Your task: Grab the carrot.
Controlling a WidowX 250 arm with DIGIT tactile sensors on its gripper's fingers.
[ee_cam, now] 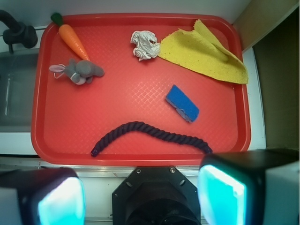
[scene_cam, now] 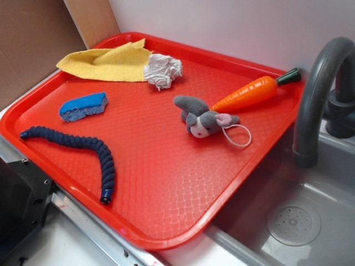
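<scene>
Orange carrot (ee_cam: 71,37) far from gripper (ee_cam: 140,199)

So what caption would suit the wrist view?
Open hand hovering above a red tray, the orange carrot lying beside a plush bunny.

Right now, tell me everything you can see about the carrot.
The carrot is glossy orange, apparently plastic, a tapered cone with faint ridges and a short dark green stem. It lies flat on the red tray near the corner by the faucet, stem toward the tray's rim, tip pointing at the plush bunny, which it meets or nearly touches. The gripper is open, well away.
</scene>
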